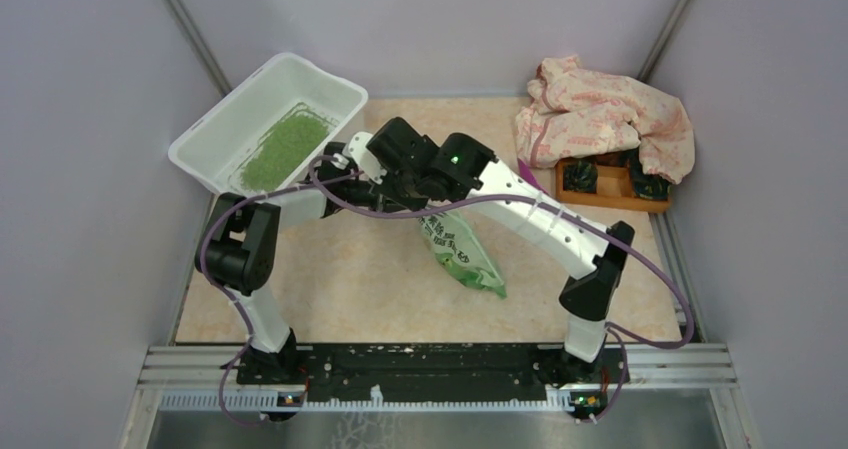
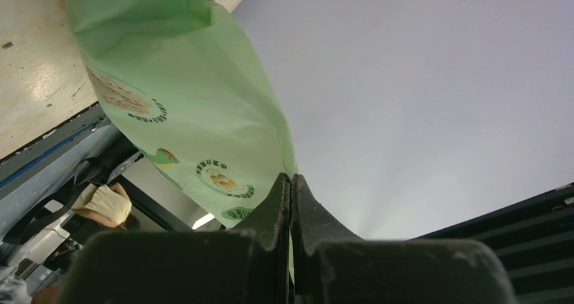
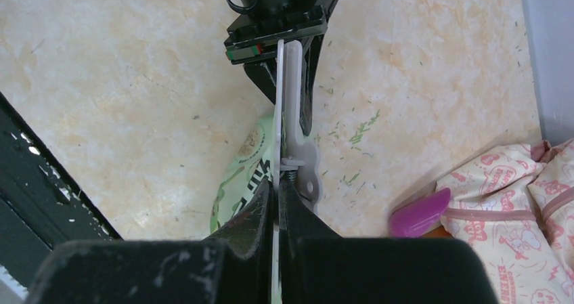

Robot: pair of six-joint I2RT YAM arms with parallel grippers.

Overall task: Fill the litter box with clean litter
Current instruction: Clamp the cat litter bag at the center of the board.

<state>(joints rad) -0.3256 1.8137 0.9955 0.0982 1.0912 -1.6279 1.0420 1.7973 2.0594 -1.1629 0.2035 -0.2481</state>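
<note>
The white litter box (image 1: 258,94) leans tilted against the left wall at the back left. A light green patch of clean litter (image 1: 285,147) lies inside it. A light green printed bag (image 1: 462,254) hangs from my left gripper over the middle of the table. My left gripper (image 2: 292,177) is shut on the bag's (image 2: 176,94) thin edge. My right gripper (image 3: 277,182) is shut on a grey clip (image 3: 303,162). Both wrists meet right of the box and hide the bag's top in the top view.
A pink patterned cloth (image 1: 610,109) lies over an orange wooden tray (image 1: 610,184) at the back right. A purple plastic piece (image 3: 420,212) pokes out beside the cloth. Loose green grains (image 3: 362,128) are scattered on the table. Grey walls stand close on both sides.
</note>
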